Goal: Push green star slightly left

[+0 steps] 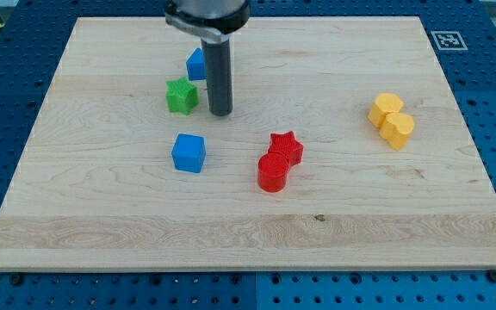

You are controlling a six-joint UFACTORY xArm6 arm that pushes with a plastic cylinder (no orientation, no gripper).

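The green star point(182, 95) lies on the wooden board point(248, 215) in the upper left part of the view. My tip point(220, 112) stands just to the star's right, a small gap away. A blue block point(196, 64), partly hidden behind the rod, sits just above the star toward the view's top.
A blue cube point(189, 153) lies below the star. A red star point(286, 146) touches a red cylinder point(273, 172) near the middle. Two yellow blocks point(391, 120) sit together at the view's right. A marker tag point(448, 40) is off the board's top right corner.
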